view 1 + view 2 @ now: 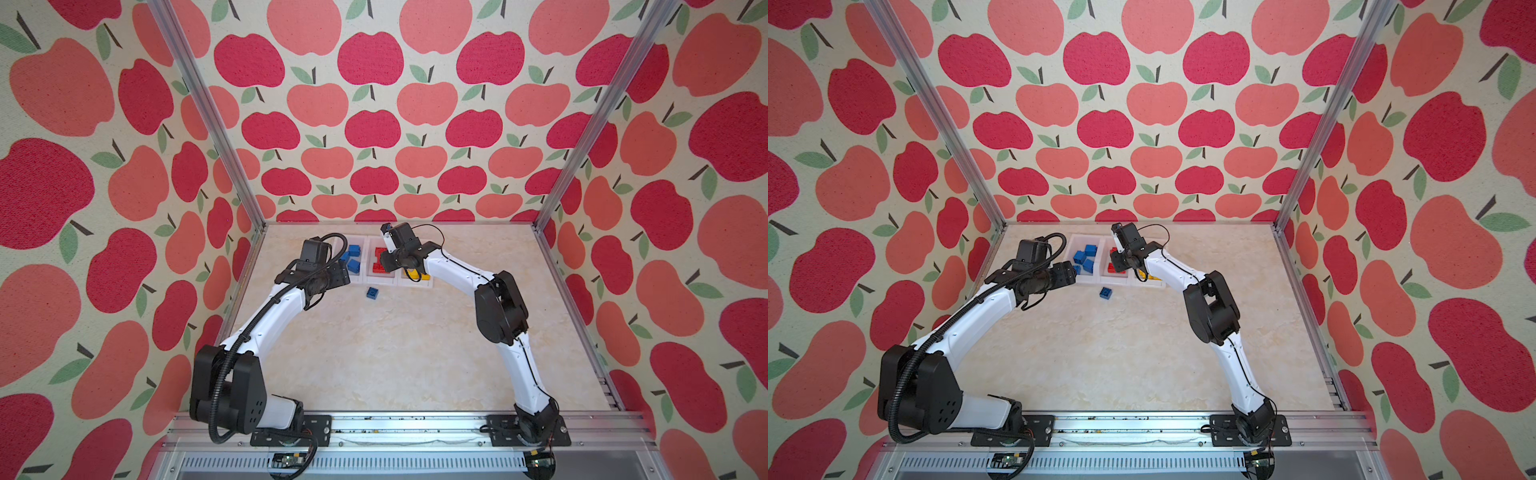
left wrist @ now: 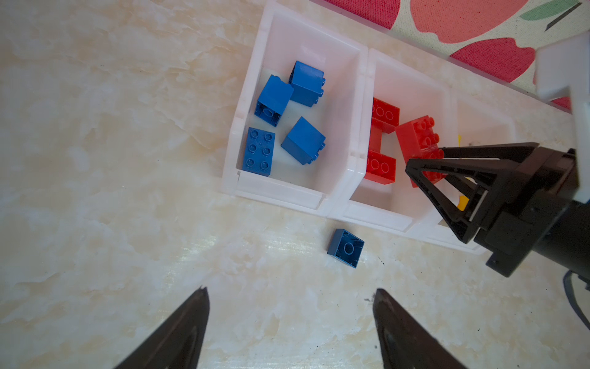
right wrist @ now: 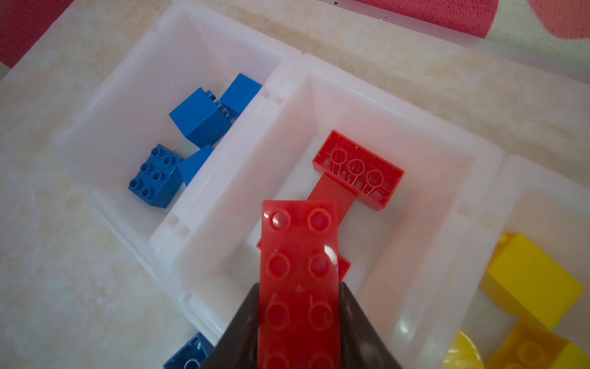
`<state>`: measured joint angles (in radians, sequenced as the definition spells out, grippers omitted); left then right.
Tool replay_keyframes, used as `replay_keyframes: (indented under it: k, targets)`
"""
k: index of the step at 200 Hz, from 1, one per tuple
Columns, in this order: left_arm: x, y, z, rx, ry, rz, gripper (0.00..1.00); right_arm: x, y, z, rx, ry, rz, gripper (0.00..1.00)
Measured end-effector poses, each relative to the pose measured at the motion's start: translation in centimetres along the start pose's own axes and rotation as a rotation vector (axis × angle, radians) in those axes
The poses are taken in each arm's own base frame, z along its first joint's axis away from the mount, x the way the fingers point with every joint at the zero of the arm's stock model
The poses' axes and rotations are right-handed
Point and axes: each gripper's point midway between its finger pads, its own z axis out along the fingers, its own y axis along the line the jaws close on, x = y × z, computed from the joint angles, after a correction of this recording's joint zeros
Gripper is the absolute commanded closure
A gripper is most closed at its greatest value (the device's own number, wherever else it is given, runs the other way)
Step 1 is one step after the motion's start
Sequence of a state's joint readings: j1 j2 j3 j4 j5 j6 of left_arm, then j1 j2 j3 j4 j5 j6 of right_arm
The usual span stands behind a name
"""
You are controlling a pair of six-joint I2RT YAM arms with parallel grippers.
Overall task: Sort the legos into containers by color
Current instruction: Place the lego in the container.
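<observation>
You had nearly finished: the three bins (image 2: 364,96) each held one colour, and one blue brick (image 2: 345,247) lay on the table (image 2: 127,159) just outside them. Your right gripper (image 3: 299,287) hung over the middle bin (image 3: 399,127) with a red brick (image 3: 298,249) between its jaws, gripped or loose I couldn't tell. Your left gripper (image 2: 290,294) gaped wide and empty near the blue brick.

The containers (image 2: 281,191) are plain white, one showing blue legos (image 2: 303,140), the next red legos (image 2: 384,115) and the third yellow legos (image 3: 530,281). The long red brick (image 3: 298,255) between the fingers of the black right hand (image 3: 298,289) is the same red. A loose blue brick (image 2: 346,247) lies on the cream, marble-veined worktop (image 1: 395,353), and the walls (image 1: 374,124) carry crimson and salmon apples with green leaves on off-white.
</observation>
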<state>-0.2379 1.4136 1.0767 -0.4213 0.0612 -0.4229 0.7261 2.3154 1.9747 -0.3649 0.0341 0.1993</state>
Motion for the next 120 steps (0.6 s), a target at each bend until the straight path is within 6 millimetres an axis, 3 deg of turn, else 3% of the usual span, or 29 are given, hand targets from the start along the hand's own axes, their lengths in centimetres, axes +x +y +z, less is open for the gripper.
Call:
replay_keyframes:
  k: [21, 86, 120]
  targets:
    - [0.0, 0.0, 0.0, 0.0, 0.0, -0.003, 0.17, -0.5, -0.4, 0.3, 0.006, -0.004, 0.0, 0.33]
    - [0.0, 0.0, 0.0, 0.001, 0.001, -0.005, 0.17, -0.4, -0.3, 0.0, 0.004, 0.002, -0.003, 0.31]
    - [0.3, -0.4, 0.1, 0.005, 0.007, 0.003, 0.17, 0.1, -0.3, -1.7, 0.003, 0.005, -0.002, 0.27]
